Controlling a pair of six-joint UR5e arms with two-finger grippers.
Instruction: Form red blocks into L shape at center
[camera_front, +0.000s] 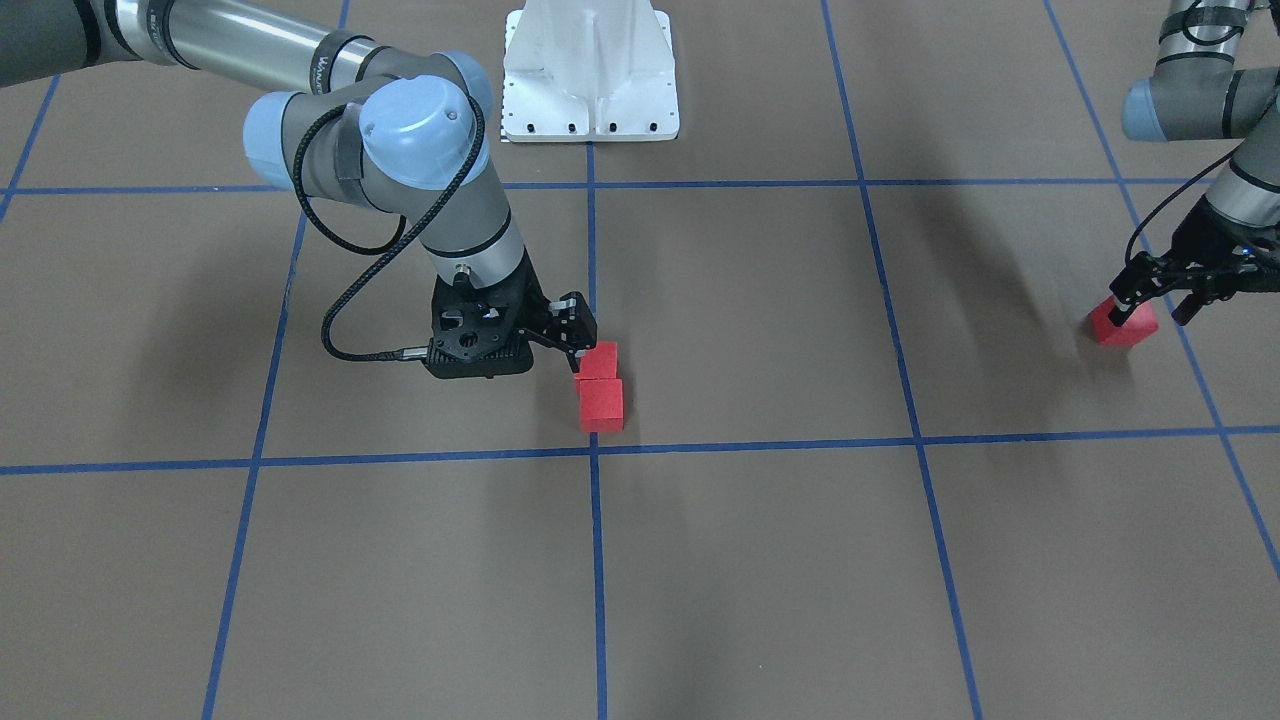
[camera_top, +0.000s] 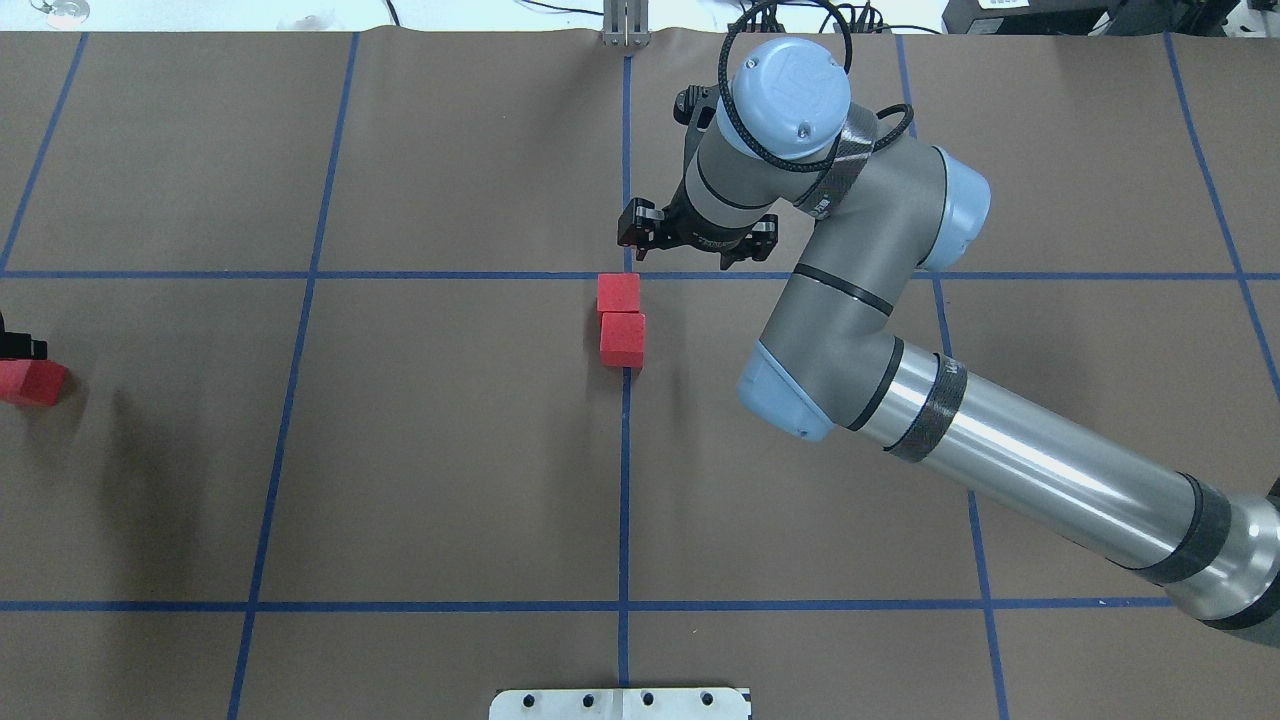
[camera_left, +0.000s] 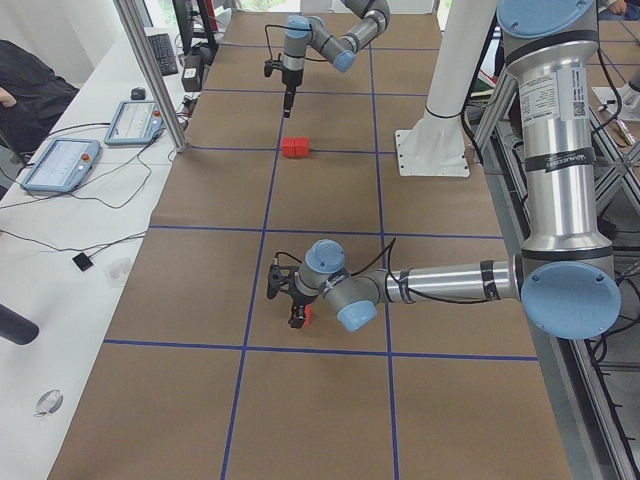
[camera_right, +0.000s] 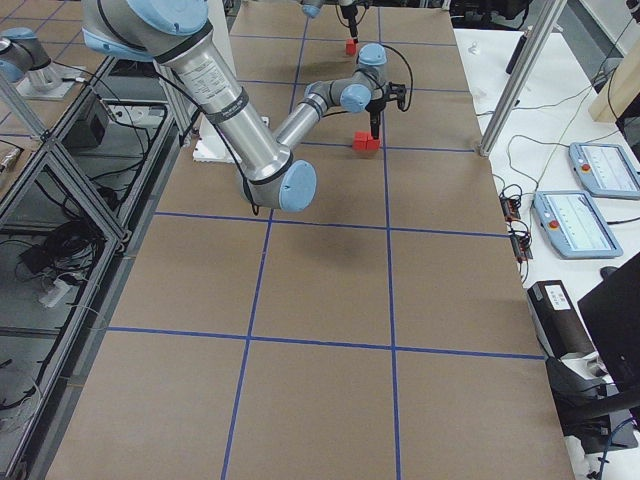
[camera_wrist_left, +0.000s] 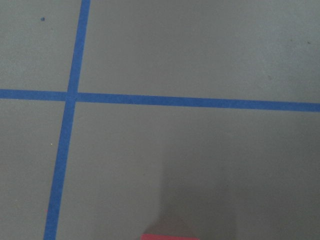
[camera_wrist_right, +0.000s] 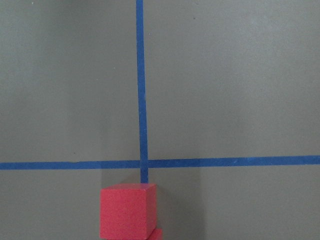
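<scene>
Left claw (camera_front: 1152, 300): jaws seen spread, low over the third red block (camera_front: 1125, 324), far out at 9 o'clock in the overhead view; to be closed squarely on flat faces. Right claw (camera_top: 697, 250): seemingly wide, empty, hung by the center crossing (camera_top: 627, 275). Two red blocks (camera_top: 620, 318) are set touching at its 6 o'clock, slightly staggered. The right arm (camera_top: 860, 300) is judged in the way; the pair could be nudged.

Blocks (camera_top: 618, 294) (camera_top: 622, 338) (camera_top: 30, 382): matte red. Table surface (camera_top: 450, 450): brown, gridded with blue tape lines (camera_top: 300, 606). Arms (camera_top: 1050, 480): silver and grey, pale-blue joint caps (camera_top: 790, 80). Left gripper (camera_front: 1150, 308), right gripper (camera_front: 578, 345): black.
</scene>
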